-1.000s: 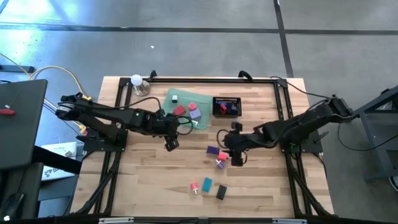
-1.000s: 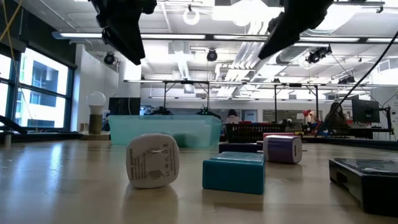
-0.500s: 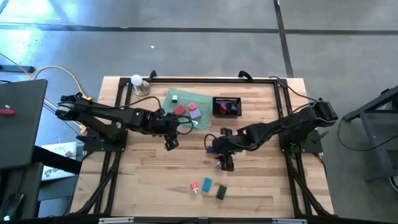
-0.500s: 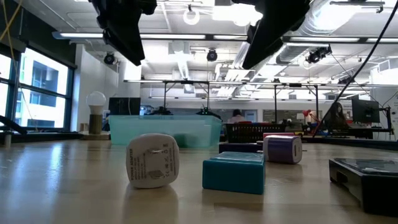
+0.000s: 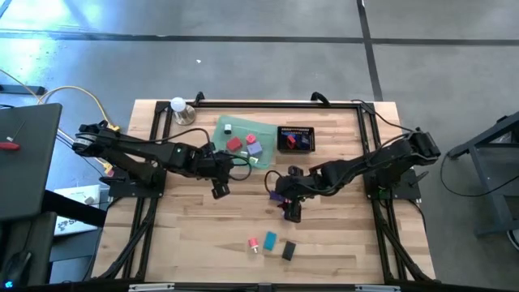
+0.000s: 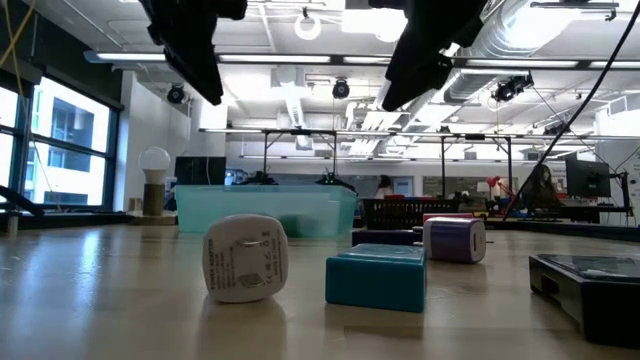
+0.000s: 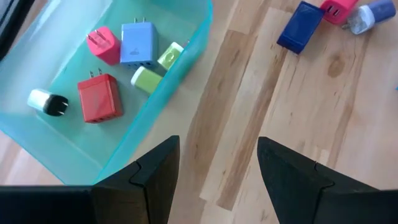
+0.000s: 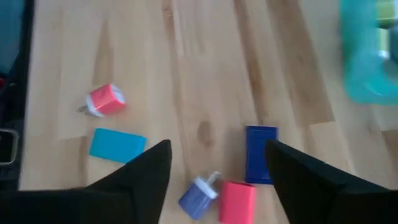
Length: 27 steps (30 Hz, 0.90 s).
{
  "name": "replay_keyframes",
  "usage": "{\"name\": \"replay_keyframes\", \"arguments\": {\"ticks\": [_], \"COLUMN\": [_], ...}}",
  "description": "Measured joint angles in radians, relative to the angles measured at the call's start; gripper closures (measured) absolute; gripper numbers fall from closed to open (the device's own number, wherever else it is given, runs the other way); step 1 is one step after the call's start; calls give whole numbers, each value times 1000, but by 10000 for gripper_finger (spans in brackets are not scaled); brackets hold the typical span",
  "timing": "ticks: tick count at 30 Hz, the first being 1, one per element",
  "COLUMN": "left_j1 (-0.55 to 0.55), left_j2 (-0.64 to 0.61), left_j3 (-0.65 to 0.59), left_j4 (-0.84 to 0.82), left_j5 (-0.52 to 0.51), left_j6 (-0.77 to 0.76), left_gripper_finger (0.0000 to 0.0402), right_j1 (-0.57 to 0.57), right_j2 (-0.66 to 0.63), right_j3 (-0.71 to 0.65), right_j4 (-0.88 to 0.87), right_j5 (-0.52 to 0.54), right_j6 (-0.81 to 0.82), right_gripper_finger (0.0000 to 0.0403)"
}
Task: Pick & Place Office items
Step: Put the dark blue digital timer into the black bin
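Note:
Small charger-like office items lie about. Red, pink, blue, green and white ones sit in the translucent green tray [image 7: 134, 118]. A dark blue block [image 8: 260, 154], a pink block [image 8: 236, 199] and a lavender plug [image 8: 199, 194] lie on the wood under my right gripper [image 8: 217, 152], which hovers open above them [image 5: 292, 212]. A teal block [image 8: 118, 144], a pink-white plug [image 8: 102, 101] and a black block [image 5: 289, 251] lie nearer the front edge. My left gripper [image 7: 217, 146] hangs open over bare wood beside the tray's near edge [image 5: 217, 191].
The black mesh basket [image 5: 295, 138] with red and blue pieces stands right of the tray [image 5: 243, 134] at the back. A lamp bulb [image 5: 178, 105] sits at the far left corner. A black frame [image 5: 154, 162] runs round the table. Bare wood lies front left.
My right gripper has swung toward the table's left edge and a little down, coming over the dark blue and pink items, and is still moving slowly. The items have stayed where they were.

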Motion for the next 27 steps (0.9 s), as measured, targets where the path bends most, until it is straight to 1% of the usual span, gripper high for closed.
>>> {"name": "replay_keyframes", "arguments": {"ticks": [5, 10, 13, 17, 18, 24, 27], "left_j1": [32, 68, 72, 72, 72, 71, 60], "left_j2": [0, 0, 0, 0, 0, 3, 4], "left_j3": [0, 0, 0, 0, 0, 0, -1], "left_j4": [1, 2, -1, -1, -1, 24, 31], "left_j5": [-19, -22, -22, -22, -22, -22, -22], "left_j6": [72, 80, 84, 86, 88, 93, 91], "left_gripper_finger": [194, 194, 194, 194, 194, 194, 194], "right_j1": [-27, -24, -20, -33, -36, -51, -50], "right_j2": [0, 4, 9, 28, 34, 110, 152], "right_j3": [-1, -1, -2, -6, -8, -6, -6], "right_j4": [-41, -32, -58, -58, -61, -2, -1], "right_j5": [20, -7, 8, 82, 86, 88, 59], "right_j6": [-62, -57, -70, -106, -101, -77, -77], "right_gripper_finger": [116, 99, 98, 104, 106, 116, 119]}}
